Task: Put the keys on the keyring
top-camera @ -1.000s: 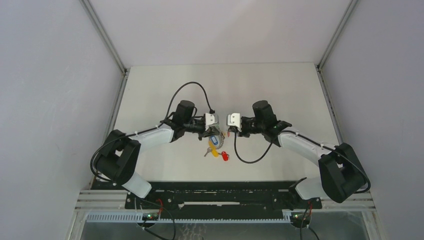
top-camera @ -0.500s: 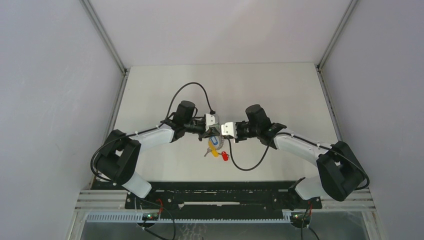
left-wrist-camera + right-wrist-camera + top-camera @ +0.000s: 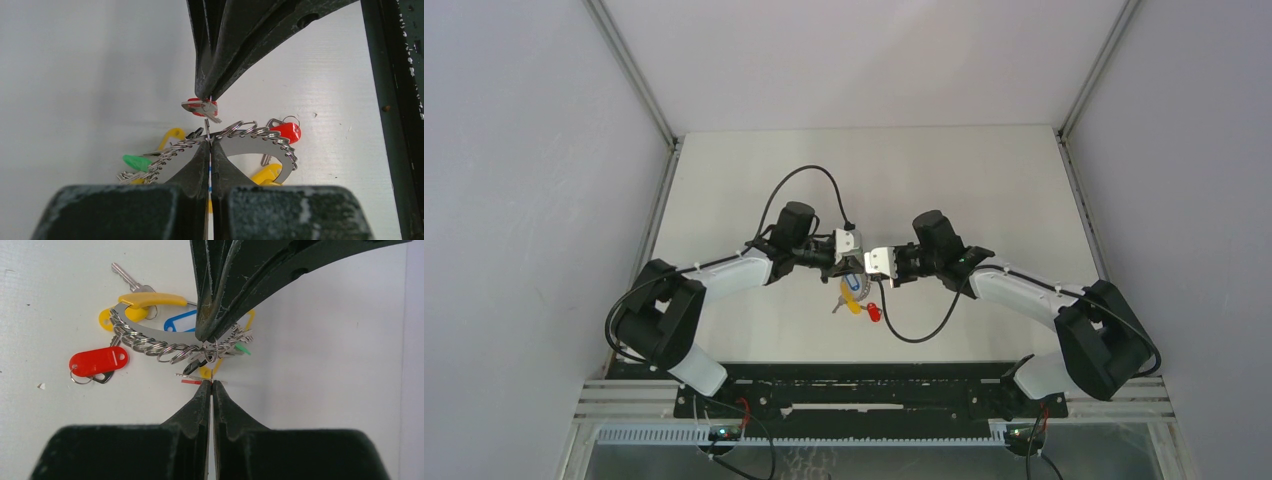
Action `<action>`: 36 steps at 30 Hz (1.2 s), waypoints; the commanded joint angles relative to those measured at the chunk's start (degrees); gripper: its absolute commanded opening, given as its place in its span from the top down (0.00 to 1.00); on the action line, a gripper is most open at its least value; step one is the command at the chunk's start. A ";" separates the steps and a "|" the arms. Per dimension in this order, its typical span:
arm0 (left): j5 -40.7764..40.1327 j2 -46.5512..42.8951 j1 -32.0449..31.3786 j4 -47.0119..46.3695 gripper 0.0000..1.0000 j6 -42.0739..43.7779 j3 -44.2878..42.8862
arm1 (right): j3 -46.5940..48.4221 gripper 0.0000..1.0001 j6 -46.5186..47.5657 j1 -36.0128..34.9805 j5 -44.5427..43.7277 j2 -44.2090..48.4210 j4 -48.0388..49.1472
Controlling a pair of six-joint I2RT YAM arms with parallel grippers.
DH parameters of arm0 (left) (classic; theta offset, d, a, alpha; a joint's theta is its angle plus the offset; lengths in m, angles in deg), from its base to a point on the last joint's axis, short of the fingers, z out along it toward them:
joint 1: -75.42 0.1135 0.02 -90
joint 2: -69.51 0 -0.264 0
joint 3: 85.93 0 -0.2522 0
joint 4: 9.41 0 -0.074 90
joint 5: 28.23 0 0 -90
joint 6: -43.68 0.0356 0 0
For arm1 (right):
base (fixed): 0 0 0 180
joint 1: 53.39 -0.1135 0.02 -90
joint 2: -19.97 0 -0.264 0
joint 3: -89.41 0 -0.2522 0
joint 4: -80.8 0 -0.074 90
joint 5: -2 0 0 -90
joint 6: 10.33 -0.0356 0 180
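The keyring [image 3: 250, 146] is a silver curved plate strung with small rings, carrying green [image 3: 136, 161], blue [image 3: 181, 321] and yellow tags and an orange-yellow band [image 3: 150, 300]. My left gripper [image 3: 209, 143] is shut on one of its small rings and holds the bunch just above the table. My right gripper [image 3: 211, 384] faces it tip to tip, shut on the thin ring of a red-tagged key [image 3: 200, 106], which is a finger's width from the keyring. Another red-tagged key [image 3: 98, 361] lies flat beside the bunch [image 3: 855, 287].
A bare silver key [image 3: 125, 277] and a yellow tag [image 3: 107, 317] stick out from under the band. Grey enclosure walls [image 3: 544, 200] flank the white table [image 3: 984, 170]. The black base rail [image 3: 854, 385] runs along the near edge, and each arm trails a cable loop [image 3: 919, 325].
My right gripper has turned a little with its key, its tips staying just short of the left gripper's at the keyring. The left arm stayed put.
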 commanded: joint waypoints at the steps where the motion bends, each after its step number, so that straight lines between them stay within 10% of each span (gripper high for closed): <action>1: 1.74 -0.20 -0.25 -0.70 1.00 1.65 -2.01 | 1.97 1.00 1.27 -0.34 2.06 0.17 -0.26; 36: 2.05 -0.24 -0.33 -0.43 1.00 2.57 -1.98 | 2.67 1.00 -3.96 1.31 5.89 -0.46 2.97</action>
